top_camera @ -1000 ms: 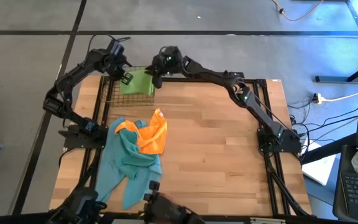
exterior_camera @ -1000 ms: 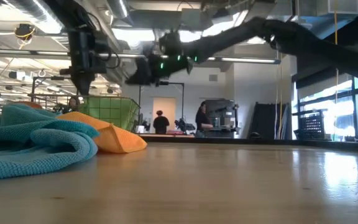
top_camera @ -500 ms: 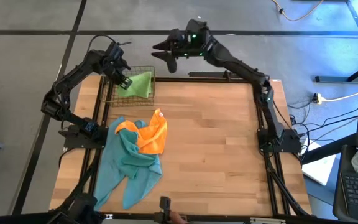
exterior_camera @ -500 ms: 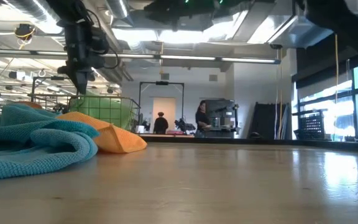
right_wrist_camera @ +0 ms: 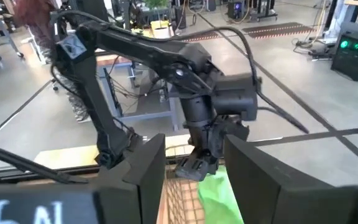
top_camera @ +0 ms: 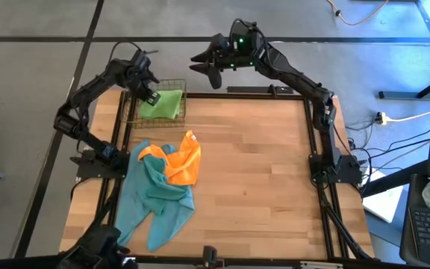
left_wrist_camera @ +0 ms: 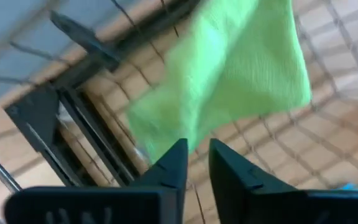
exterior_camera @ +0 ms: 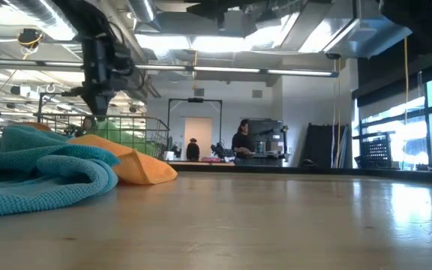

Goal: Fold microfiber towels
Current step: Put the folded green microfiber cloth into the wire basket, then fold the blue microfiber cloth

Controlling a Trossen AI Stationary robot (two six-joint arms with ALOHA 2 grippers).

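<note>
Heaped unfolded at the near left of the worktop point(top_camera: 260, 179): teal towels point(top_camera: 155, 198) with an orange towel point(top_camera: 181, 161) draped on top. Likely to lift together if pinched where overlapped, judging by the tangle.

Farther back, in a wire basket point(top_camera: 134, 118) at the far left corner: a green towel point(top_camera: 164, 103), loosely folded. Could fall open or snag on the wire if brushed.

Poised just above it: left hand point(top_camera: 152, 96), wrist bent downward, fingers parted only narrowly, holding nothing.

Raised high beyond the far edge: right hand point(top_camera: 204, 69), fingers spread apart, empty, aimed toward the basket.
</note>
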